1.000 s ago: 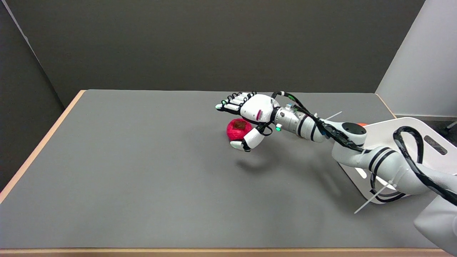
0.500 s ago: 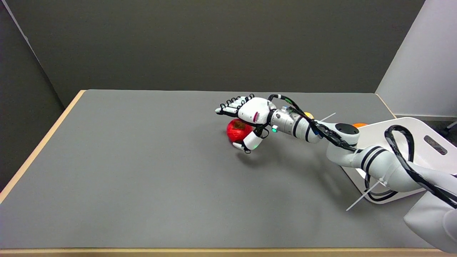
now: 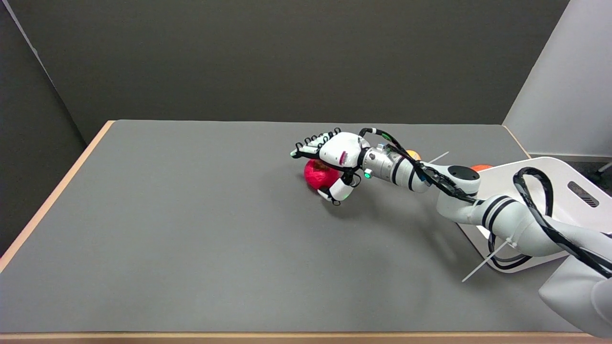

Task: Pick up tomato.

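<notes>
Here, red tomato [image 3: 319,176] on the table, under the right hand [image 3: 334,155], fingers apart around it, grip unclear

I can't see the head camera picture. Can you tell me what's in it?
The robot's right hand is cupped over a red tomato on a grey table, fingers above and thumb beside it. It doesn't look lifted yet.

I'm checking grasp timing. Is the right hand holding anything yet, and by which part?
Cannot tell. The right hand is over the tomato, thumb at its near side and fingers above, but the tomato seems to lie on the table.
</notes>
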Controlling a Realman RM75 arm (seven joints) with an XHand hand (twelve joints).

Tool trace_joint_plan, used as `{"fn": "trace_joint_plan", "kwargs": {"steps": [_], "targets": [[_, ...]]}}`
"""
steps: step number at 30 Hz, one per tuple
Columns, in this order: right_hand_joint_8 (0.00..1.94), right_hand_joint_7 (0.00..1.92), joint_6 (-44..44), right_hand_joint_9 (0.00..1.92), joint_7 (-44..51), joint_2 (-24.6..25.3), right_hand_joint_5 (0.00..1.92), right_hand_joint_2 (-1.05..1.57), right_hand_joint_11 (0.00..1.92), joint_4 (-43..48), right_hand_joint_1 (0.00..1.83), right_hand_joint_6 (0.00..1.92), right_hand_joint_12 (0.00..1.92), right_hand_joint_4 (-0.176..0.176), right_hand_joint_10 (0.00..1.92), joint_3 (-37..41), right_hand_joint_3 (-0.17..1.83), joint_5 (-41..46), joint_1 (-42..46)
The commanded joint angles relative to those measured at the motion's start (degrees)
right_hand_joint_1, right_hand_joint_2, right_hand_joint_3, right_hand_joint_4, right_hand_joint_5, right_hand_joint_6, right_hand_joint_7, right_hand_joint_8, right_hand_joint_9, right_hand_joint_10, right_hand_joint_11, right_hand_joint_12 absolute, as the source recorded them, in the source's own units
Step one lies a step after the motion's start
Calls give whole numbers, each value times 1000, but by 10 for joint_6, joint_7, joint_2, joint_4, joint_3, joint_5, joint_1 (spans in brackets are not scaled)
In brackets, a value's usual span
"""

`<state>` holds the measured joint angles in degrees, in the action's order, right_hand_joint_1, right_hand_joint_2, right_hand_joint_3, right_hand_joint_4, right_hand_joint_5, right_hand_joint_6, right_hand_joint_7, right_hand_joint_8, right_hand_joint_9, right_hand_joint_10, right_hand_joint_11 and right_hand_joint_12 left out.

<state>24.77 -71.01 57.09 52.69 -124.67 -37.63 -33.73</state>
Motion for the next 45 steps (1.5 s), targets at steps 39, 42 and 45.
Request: {"fn": "trace_joint_plan", "kwargs": {"steps": [39, 42, 45], "targets": [[1246, 794, 63, 769, 1, -18, 576, 1133, 730, 52, 1334, 1712, 1589, -176, 1391, 71, 221, 18, 21], [1245, 798, 75, 776, 1, -26, 571, 1132, 742, 77, 1334, 1703, 1597, -176, 1387, 89, 223, 23, 22], [1254, 805, 81, 786, 1, -36, 569, 1098, 748, 111, 1338, 1701, 1615, -176, 1393, 110, 290, 23, 26]]}}
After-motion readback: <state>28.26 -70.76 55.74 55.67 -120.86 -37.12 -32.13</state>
